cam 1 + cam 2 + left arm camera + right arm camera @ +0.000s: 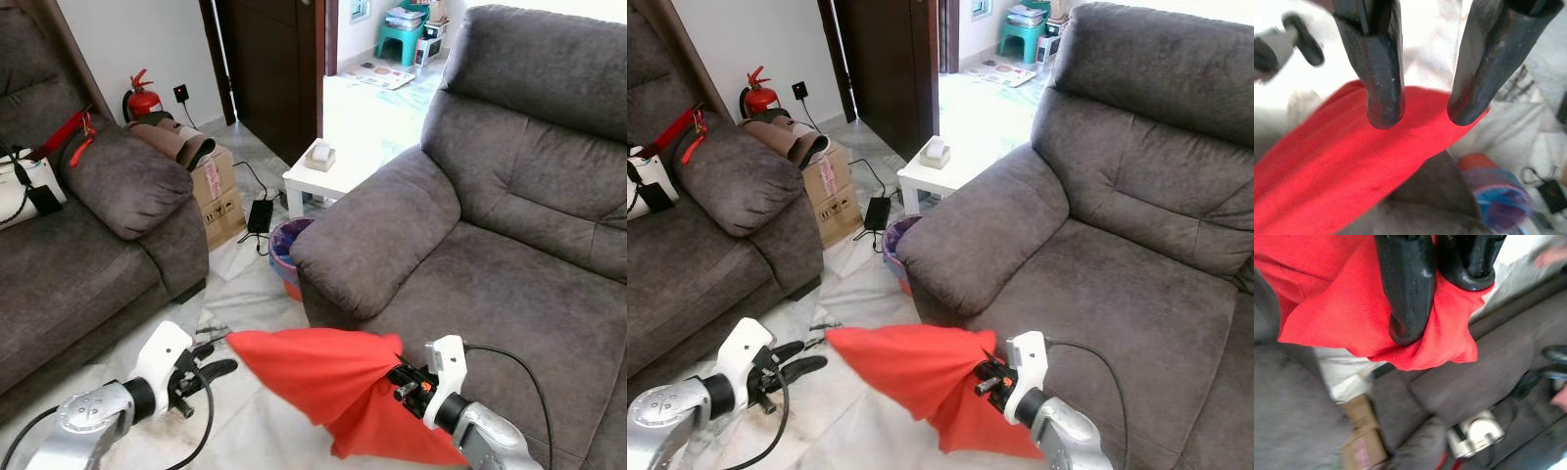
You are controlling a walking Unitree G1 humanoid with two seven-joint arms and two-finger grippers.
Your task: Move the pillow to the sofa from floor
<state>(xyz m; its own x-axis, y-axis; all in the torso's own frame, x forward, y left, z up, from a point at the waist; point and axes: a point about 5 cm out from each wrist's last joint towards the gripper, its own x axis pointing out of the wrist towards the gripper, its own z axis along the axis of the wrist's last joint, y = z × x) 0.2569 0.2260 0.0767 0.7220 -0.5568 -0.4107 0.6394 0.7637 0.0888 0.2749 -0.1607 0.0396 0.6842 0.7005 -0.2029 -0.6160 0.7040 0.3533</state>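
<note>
Red pillow (323, 387) hangs low at six o'clock, lifted off the pale floor (245, 294), right in front of the big grey sofa (490, 245) that fills three o'clock. Right gripper (402, 380) is clenched on the pillow's edge, fabric bunched between its fingers (1405, 289). Left gripper (211, 364) sits at seven o'clock, fingers (1383, 73) spread apart, just beside the pillow's corner. Second sofa (88, 245) at nine o'clock, cardboard box (217, 196) and small white table (328, 171) toward twelve.
</note>
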